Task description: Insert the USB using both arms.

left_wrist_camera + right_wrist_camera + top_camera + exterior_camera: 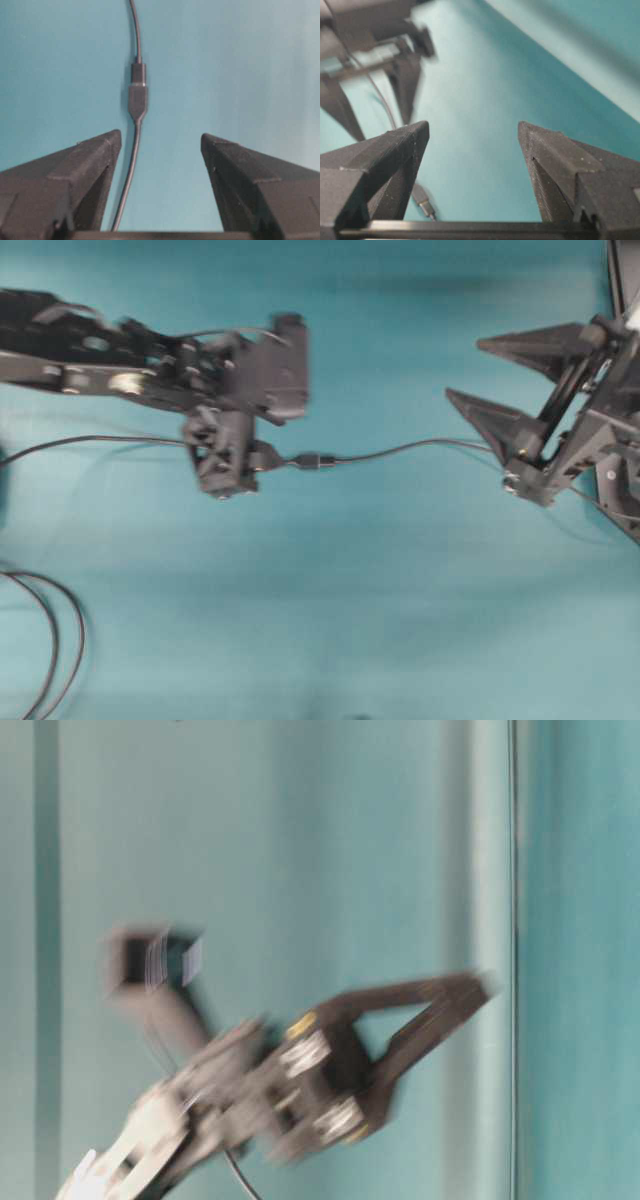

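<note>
Near the middle of the desk (330,620) the USB (138,74) is seen seated in the socket (137,102). The left gripper (160,145) and right gripper (472,135) are spread wide, holding nothing. Insertion is judged done; only withdrawal remains.

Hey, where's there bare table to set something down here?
The broad teal stretch below the joined USB cable, between the looped black cables at lower left and the right gripper, is bare. So is the gap above the cable between both grippers. Around the left gripper is crowded.
</note>
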Action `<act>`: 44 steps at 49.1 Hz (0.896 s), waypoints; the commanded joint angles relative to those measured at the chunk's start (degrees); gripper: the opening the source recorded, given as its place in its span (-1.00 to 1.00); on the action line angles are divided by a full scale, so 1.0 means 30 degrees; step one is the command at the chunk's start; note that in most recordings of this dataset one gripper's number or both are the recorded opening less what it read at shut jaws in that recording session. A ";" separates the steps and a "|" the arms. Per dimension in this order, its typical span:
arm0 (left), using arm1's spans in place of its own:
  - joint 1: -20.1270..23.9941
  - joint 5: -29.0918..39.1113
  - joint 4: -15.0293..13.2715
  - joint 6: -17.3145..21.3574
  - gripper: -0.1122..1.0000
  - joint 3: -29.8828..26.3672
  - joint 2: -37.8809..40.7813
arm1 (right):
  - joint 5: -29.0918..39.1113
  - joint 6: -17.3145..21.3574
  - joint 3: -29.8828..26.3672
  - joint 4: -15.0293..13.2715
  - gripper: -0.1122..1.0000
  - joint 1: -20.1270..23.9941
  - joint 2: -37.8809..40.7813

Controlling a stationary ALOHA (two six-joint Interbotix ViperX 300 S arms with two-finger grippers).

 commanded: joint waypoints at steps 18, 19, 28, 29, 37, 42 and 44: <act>-0.0059 -1.0371 0.0059 0.0146 0.54 0.6680 -0.8350 | -0.5215 -0.2344 0.1465 -0.0059 0.63 -0.4365 -0.2344; -0.0059 -1.0986 0.0059 0.0146 0.54 0.7031 -0.8701 | -0.5713 -0.2461 0.1553 -0.0059 0.63 -0.4834 -0.2344; -0.0205 -1.3711 0.0059 0.0234 0.54 0.9932 -1.1572 | -1.1279 -0.3135 0.2930 -0.0059 0.63 -0.8760 -0.2344; -0.0205 -1.3740 0.0059 0.0234 0.54 1.0195 -1.1807 | -1.1895 -0.3193 0.3076 -0.0088 0.63 -0.9111 -0.2344; -0.0234 -1.4473 0.0059 0.0264 0.54 1.2100 -1.3564 | -1.5498 -0.4424 0.4541 -0.0088 0.63 -1.1309 -0.2344; -0.0234 -1.5967 0.0059 0.0234 0.53 1.3242 -1.4707 | -1.6436 -0.5625 0.4805 -0.0059 0.63 -1.2041 -0.2344; -0.0264 -1.6787 0.0059 0.0205 0.53 1.3740 -1.5205 | -1.6641 -0.6094 0.4805 -0.0059 0.63 -1.2158 -0.2344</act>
